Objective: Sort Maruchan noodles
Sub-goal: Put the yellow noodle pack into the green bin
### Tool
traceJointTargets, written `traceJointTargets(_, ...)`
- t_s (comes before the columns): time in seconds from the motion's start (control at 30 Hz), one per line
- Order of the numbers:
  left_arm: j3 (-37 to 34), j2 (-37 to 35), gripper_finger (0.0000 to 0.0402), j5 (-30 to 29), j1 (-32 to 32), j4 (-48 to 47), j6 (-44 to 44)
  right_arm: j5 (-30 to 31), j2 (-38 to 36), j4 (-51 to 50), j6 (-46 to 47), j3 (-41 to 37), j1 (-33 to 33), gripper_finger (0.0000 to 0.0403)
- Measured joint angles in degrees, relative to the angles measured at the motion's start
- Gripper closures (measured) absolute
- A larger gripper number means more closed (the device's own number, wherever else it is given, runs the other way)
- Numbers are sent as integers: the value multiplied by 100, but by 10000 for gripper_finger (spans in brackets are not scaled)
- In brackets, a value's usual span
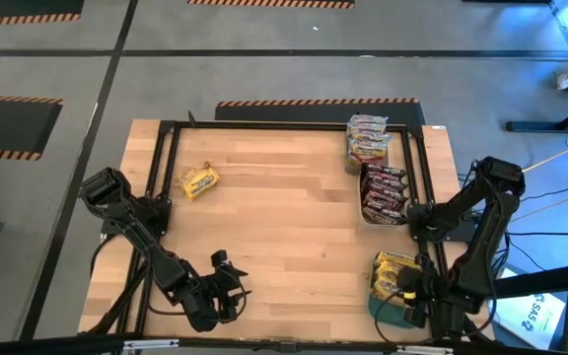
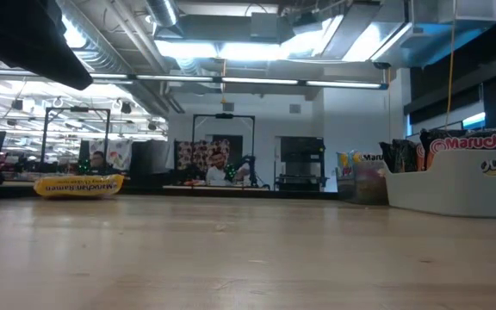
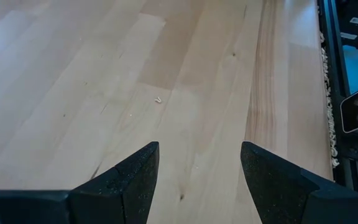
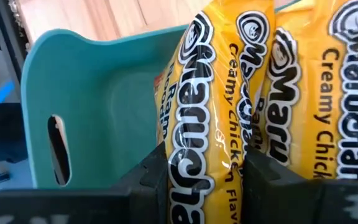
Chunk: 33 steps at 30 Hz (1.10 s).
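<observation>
The right gripper [image 4: 207,177] is clamped on a yellow Maruchan packet [image 4: 201,118] over the teal bin [image 1: 394,308]. Just beyond the bin stand dark brown-red packets [image 1: 384,192], then silvery-pink packets [image 1: 368,141]. Far across from the bin, the left gripper [image 3: 199,180] gapes, jaws apart; another yellow packet [image 1: 200,181] lies alone.

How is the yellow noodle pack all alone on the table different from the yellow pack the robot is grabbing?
The lone yellow packet lies flat on the bare wooden table at its left side; the gripped yellow packet stands on edge in the teal bin at the right. Nothing touches the lone one; the right gripper is shut on the other, which has yellow neighbours. Both are yellow Maruchan packets.
</observation>
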Motion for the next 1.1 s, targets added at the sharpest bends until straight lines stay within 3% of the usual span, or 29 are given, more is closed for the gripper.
traceJointTargets(0.17, 0, 0, 179, 15, 0, 0, 0, 1, 0, 114, 292, -153, -2, 286)
traceJointTargets(0.4, 0, 0, 179, 24, 0, -2, 0, -213, 0, 102, 409, -153, -4, 205)
traceJointTargets(0.67, 0, 0, 179, 28, 14, -2, 82, -396, -110, -634, 405, 709, -7, 167)
traceJointTargets(0.77, 0, 0, 179, 28, 22, 0, 133, 71, -120, -949, 371, 1093, -140, 167)
traceJointTargets(0.83, 0, 0, 179, 30, 59, 0, 137, 742, -120, -934, 253, 1190, -220, 167)
traceJointTargets(0.97, 0, -2, 179, 97, 211, -45, 140, 2081, -61, -338, -463, 1208, -576, 167)
traceJointTargets(1.1, -7, -272, 179, 427, 506, -575, 110, 2546, 146, 528, -1683, 1208, -1143, 166)
